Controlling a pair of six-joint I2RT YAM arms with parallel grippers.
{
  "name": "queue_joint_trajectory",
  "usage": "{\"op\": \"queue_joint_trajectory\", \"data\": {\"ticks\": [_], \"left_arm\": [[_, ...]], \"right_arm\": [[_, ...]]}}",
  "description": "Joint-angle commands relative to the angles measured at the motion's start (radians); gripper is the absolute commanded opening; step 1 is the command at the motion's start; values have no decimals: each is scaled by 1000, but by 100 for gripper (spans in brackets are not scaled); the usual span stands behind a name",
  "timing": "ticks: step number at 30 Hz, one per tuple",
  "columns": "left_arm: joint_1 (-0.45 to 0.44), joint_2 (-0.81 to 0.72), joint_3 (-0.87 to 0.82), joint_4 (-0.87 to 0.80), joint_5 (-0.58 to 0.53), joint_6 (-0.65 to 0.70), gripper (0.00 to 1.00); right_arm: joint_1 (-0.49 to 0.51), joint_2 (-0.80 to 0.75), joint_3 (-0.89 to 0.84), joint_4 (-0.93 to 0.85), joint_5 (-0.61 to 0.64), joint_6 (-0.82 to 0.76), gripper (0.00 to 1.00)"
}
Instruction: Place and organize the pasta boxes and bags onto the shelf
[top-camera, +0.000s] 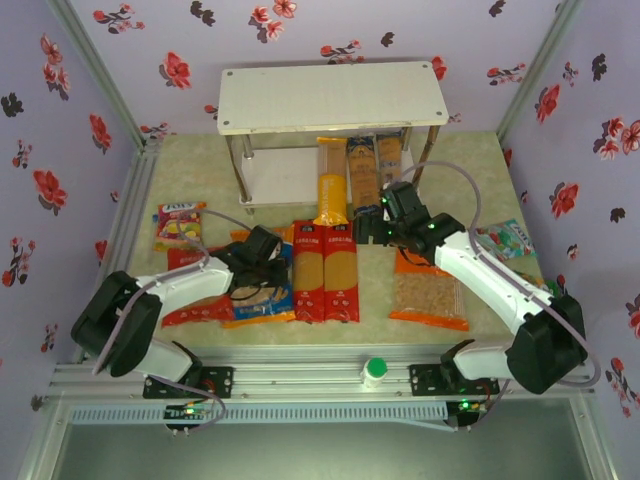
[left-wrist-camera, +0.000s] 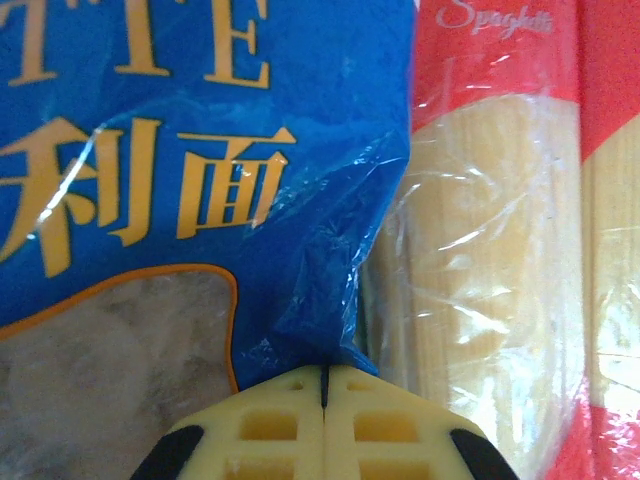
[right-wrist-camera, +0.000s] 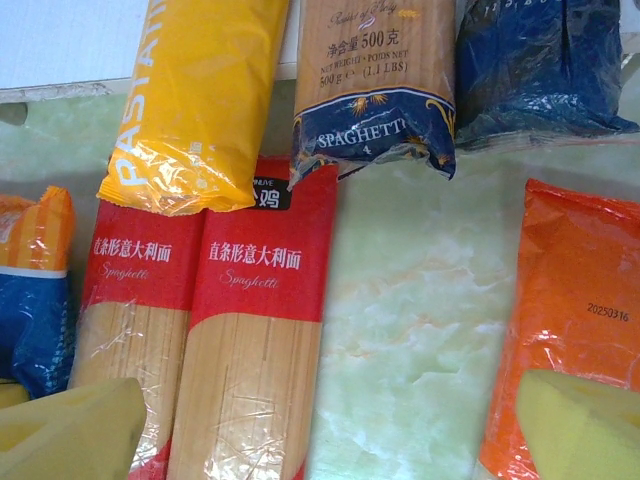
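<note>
My left gripper (left-wrist-camera: 324, 372) (top-camera: 262, 282) is shut, pinching the right edge of the blue bag (left-wrist-camera: 200, 150) (top-camera: 258, 305) with orange edges. Two red pasta boxes (top-camera: 325, 272) (right-wrist-camera: 255, 330) lie flat just right of it. My right gripper (right-wrist-camera: 325, 420) (top-camera: 372, 232) is open over bare table, between the red boxes and the orange bag (right-wrist-camera: 580, 290) (top-camera: 430, 290). The yellow box (top-camera: 332, 188) (right-wrist-camera: 195, 100) and two dark blue boxes (top-camera: 375, 170) (right-wrist-camera: 375, 80) lie with their far ends on the lower board of the shelf (top-camera: 330, 95). A red bag (top-camera: 192, 310) lies under my left arm.
A small red-and-yellow snack packet (top-camera: 178, 225) lies at the left, and a teal packet (top-camera: 510, 240) at the right by my right arm. A white-capped bottle (top-camera: 375, 372) stands on the front rail. Flowered walls close in the table on three sides.
</note>
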Motion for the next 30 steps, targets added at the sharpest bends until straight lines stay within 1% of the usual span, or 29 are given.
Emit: {"op": "queue_joint_trajectory", "data": {"ticks": [1,5,6,7,10,12,13,14,17,20,24,28,30], "left_arm": [[42,-8,-58,-195,-84,34,1],[53,-14,-57,-206,-85,41,1],[53,-14,-54,-206,-83,42,4],[53,-16,-48,-206,-81,41,9],[41,-44,-29,-170,-49,40,31],[7,-91,-17,-131,-44,35,50],[-11,-112,-10,-118,-46,32,57],[-35,-131,1,-108,-47,24,60],[-98,-145,40,-104,-46,-11,62],[-147,-99,70,-115,-49,-50,64],[-209,-3,133,-158,-99,-68,66],[-223,62,168,-176,-116,-69,71],[-223,76,168,-182,-124,-69,76]], "right_arm": [[7,8,4,24,-2,16,96],[7,14,4,26,-7,14,96],[7,13,5,26,-7,13,96],[6,14,3,27,-7,13,96],[7,17,5,28,-7,12,96],[7,22,10,28,-10,13,96],[7,24,10,27,-10,13,96],[7,26,12,29,-11,12,96],[7,32,15,32,-10,13,96],[6,36,18,40,-14,14,96],[7,45,23,47,-22,13,96],[7,42,30,46,-25,7,97],[5,32,28,48,-24,6,97]]}}
